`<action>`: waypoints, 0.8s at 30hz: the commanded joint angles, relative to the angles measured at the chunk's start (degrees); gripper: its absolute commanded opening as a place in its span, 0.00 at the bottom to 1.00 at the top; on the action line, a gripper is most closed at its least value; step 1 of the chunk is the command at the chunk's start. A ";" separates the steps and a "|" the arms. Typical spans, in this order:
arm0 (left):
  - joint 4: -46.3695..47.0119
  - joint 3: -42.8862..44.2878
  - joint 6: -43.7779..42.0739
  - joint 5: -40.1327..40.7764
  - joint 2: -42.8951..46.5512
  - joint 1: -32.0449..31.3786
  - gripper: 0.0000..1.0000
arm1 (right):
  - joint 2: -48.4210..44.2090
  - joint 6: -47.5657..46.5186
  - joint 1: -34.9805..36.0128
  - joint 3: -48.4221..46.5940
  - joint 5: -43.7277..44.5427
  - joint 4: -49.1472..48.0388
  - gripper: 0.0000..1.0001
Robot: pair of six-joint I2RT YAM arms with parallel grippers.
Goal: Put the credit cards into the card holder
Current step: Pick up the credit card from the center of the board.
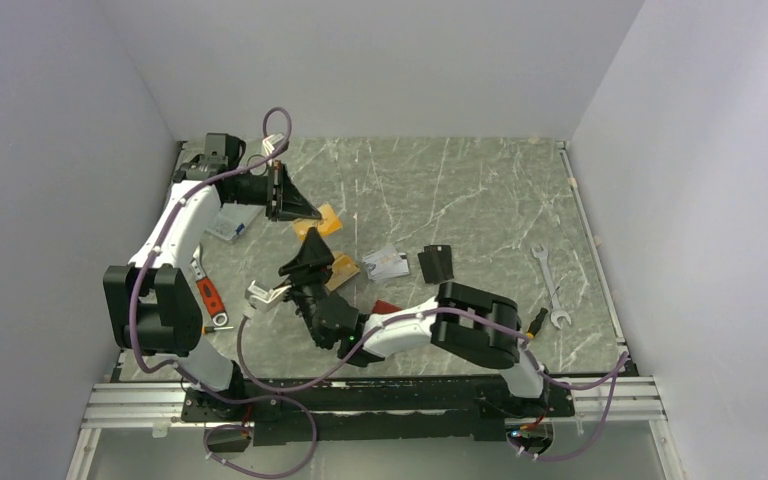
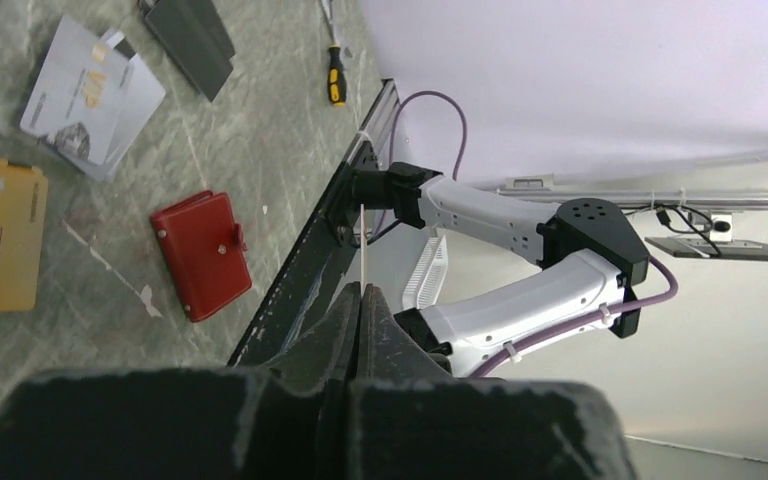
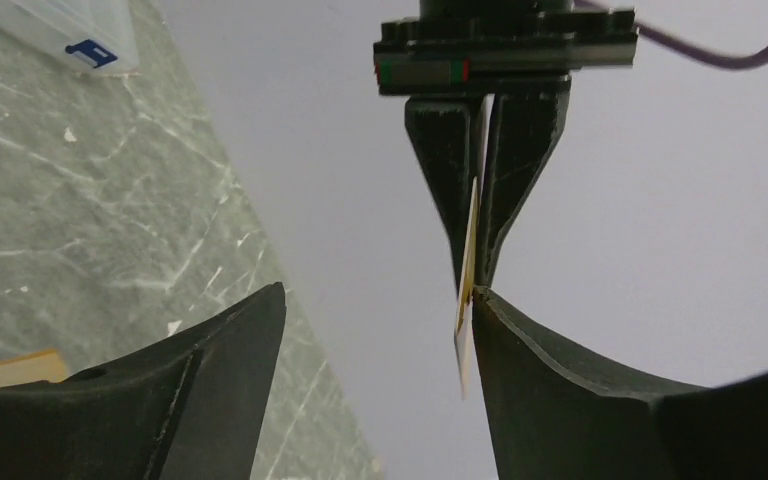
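We see the left gripper [image 3: 470, 262] pinching a thin card [image 3: 466, 300] by its edge, while the right gripper [image 3: 378, 330] is let go, fingers apart.

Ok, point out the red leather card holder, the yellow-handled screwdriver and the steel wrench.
Red leather card holder [image 2: 202, 253]: left wrist view, cover centre.
Yellow-handled screwdriver [image 2: 335, 80]: left wrist view, handle.
Steel wrench [image 1: 550, 285]: top external view, shaft middle.

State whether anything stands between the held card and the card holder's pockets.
Yes: the card holder lies folded shut, so its cover blocks the pockets from the card pinched in the left gripper.
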State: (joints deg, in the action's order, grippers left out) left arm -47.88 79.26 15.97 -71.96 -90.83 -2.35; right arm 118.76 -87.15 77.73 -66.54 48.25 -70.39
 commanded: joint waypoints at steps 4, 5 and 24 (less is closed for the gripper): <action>8.15 6.25 4.98 -6.38 -0.16 0.19 0.00 | -13.78 20.54 1.80 4.05 7.24 16.42 0.75; 10.33 6.40 7.32 -6.81 -0.07 0.38 0.00 | -15.36 22.80 2.08 5.07 7.97 18.80 0.75; 62.98 -12.34 41.85 -2.07 9.53 1.08 0.00 | -41.98 130.96 -34.17 19.62 -67.51 30.99 0.73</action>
State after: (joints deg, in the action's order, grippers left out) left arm 1.56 68.60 49.63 -74.52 -83.85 -0.84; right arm 71.81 22.98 46.61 -50.83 -1.06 -24.47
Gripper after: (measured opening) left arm 0.010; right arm 0.740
